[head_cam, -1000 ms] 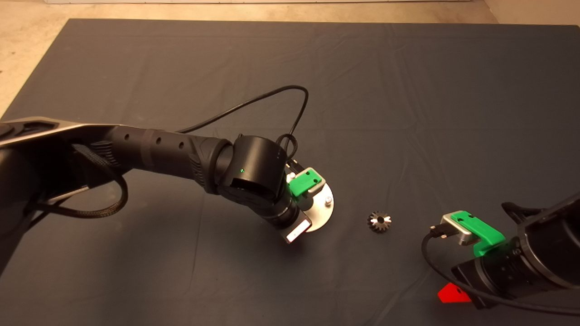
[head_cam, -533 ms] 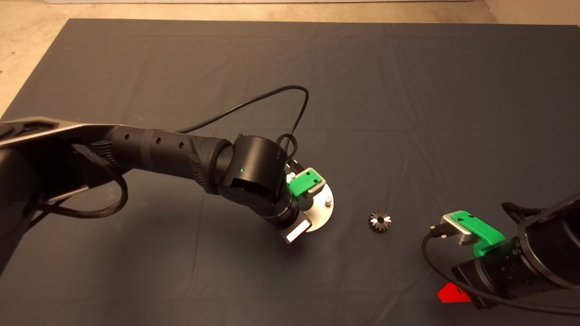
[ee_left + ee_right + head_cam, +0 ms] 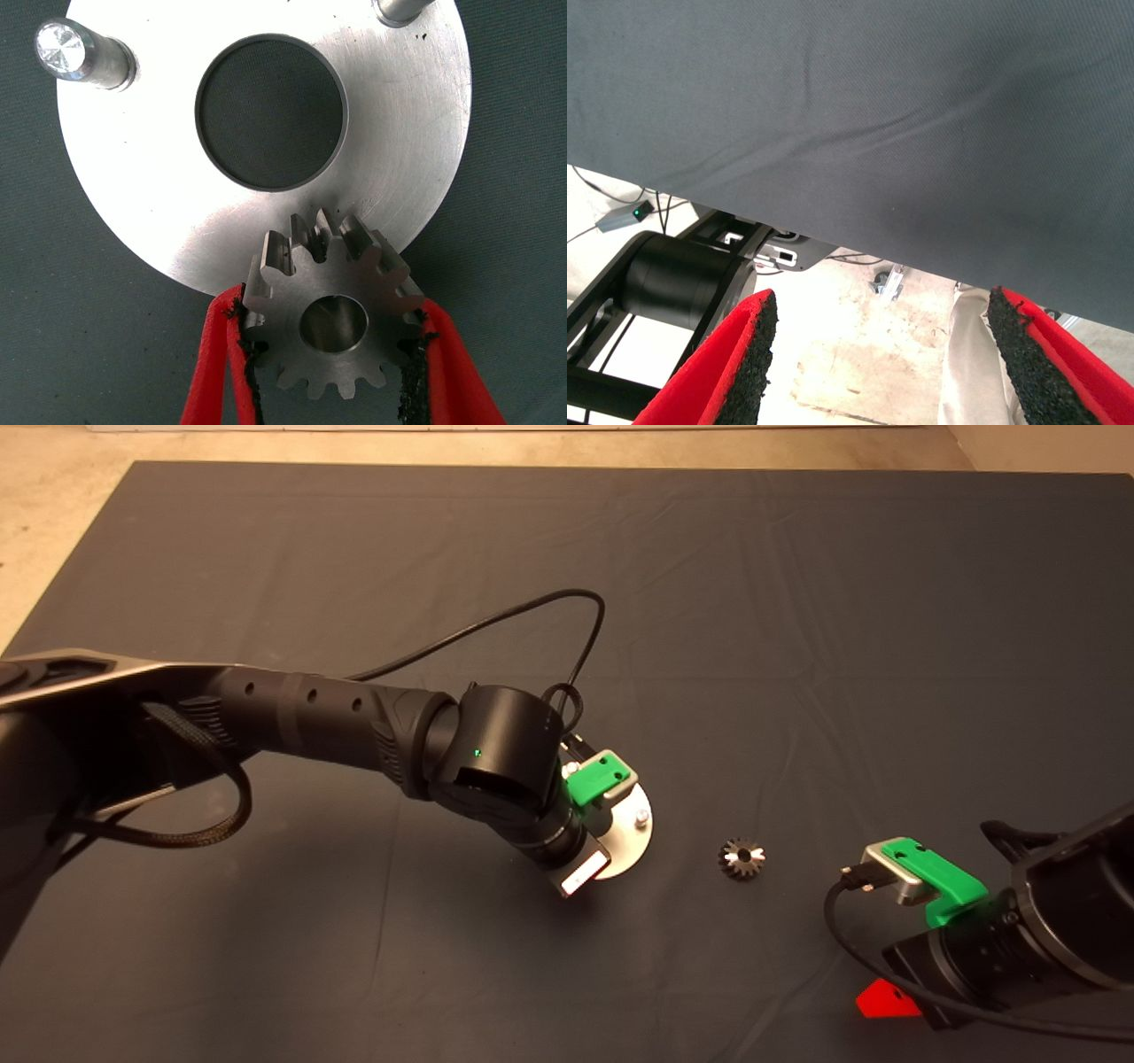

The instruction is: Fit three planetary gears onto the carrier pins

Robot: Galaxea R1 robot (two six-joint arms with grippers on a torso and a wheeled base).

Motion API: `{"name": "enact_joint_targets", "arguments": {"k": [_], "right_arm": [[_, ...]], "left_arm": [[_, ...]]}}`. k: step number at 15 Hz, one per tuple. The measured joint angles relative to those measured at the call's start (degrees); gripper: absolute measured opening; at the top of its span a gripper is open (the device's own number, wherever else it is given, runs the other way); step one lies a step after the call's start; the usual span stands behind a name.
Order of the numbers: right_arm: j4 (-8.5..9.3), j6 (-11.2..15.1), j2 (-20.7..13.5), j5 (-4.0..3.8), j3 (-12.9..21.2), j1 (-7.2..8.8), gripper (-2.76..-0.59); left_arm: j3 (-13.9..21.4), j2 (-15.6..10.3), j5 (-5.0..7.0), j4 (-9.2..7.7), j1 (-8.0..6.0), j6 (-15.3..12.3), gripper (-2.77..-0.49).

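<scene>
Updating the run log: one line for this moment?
left gripper: shut on planetary gear, over carrier plate | spare gear: on mat | right gripper: open, parked

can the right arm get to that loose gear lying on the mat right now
Probably yes. The loose gear lies alone on the mat, between the carrier plate and the open right claw; nothing stands between them. The left claw holds another gear.

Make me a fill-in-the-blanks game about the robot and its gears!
1. The left gripper holds a ____.
2. The round plate has a big ____ in its middle.
3. The right gripper is ____ and holds nothing.
4. One gear lies on the dark ____.

Missing words: gear; hole; open; mat
</scene>
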Motion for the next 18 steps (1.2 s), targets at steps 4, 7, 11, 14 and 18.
{"name": "enact_joint_targets", "arguments": {"k": [4,7,11,14,18], "right_arm": [[-0.01,0.0,0.0,0.02,0.0,0.00,-1.61],[-0.02,0.0,0.0,0.00,0.0,0.00,-1.61],[0.01,0.0,0.0,0.00,0.0,0.00,-1.61],[-0.02,0.0,0.0,0.00,0.0,0.00,-1.61],[-0.02,0.0,0.1,0.00,0.0,0.00,-1.61]], "left_arm": [[-0.2,0.9,0.09,0.24,-0.37,-0.4,-2.68],[-0.2,0.9,0.09,0.26,-1.07,-0.5,-2.68],[-0.2,0.9,0.10,0.18,-1.15,-0.5,-2.68],[0.3,0.2,0.13,0.16,-1.17,-0.9,-2.68],[0.9,-0.9,0.09,0.11,-1.15,-1.4,-2.68]]}}
